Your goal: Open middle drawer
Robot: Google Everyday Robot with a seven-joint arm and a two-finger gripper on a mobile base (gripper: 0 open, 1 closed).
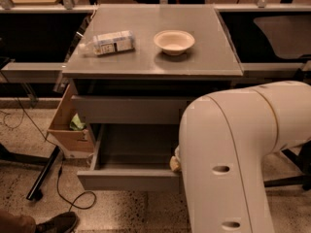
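The middle drawer [127, 178] of the grey cabinet stands pulled out toward me, and its plain grey tray inside is bare. Above it sits a taller drawer front [129, 109], pushed in. My big white arm [238, 154] fills the lower right and covers the drawer's right end. Only a small tan tip of my gripper [174, 163] peeks out beside the arm, at the drawer's front right rim. The rest of the gripper is hidden behind the arm.
On the cabinet top [214, 57] lie a plastic bottle on its side [111, 42] and a white bowl [174, 41]. An open cardboard box [68, 125] leans at the cabinet's left. A black cable [68, 198] and a shoe [56, 223] are on the floor.
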